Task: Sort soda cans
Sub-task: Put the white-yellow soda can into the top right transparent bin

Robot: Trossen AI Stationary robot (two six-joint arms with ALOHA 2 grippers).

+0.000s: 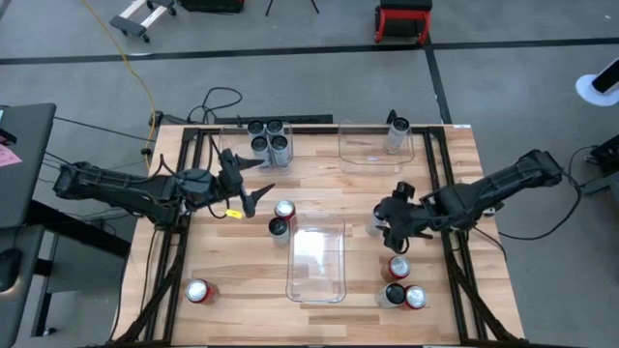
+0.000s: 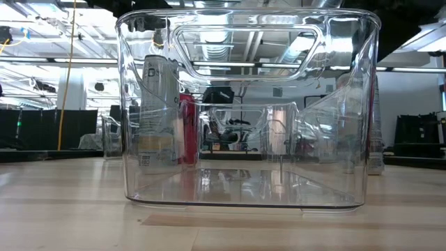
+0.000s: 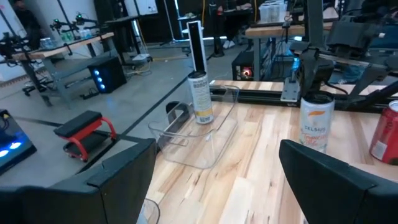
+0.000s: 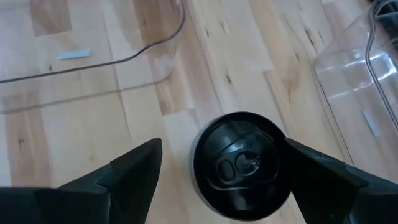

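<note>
A can with a black top [image 4: 241, 163] stands upright on the table, and my right gripper [image 1: 385, 224] hangs open over it, pointing steeply down. Its two fingers [image 4: 134, 168] stand on either side of the can's top without touching it. The left wrist view shows this can's white body [image 3: 315, 121]. My left gripper [image 1: 253, 188] is held level above the table's left half, open, with nothing between its fingers. A red can [image 1: 284, 210] and a dark can [image 1: 279, 227] stand just to its right. Four dark cans [image 1: 267, 140] stand in the far-left clear bin, and one silver can [image 1: 397, 135] stands in the far-right bin [image 1: 360, 150].
A clear bin [image 1: 316, 259] with nothing in it stands at the table's near middle and fills the low view [image 2: 244, 111]. A red can [image 1: 198, 291] stands near the front left corner. A red can [image 1: 397, 268], a dark one [image 1: 395, 293] and another red [image 1: 416, 297] stand at the front right.
</note>
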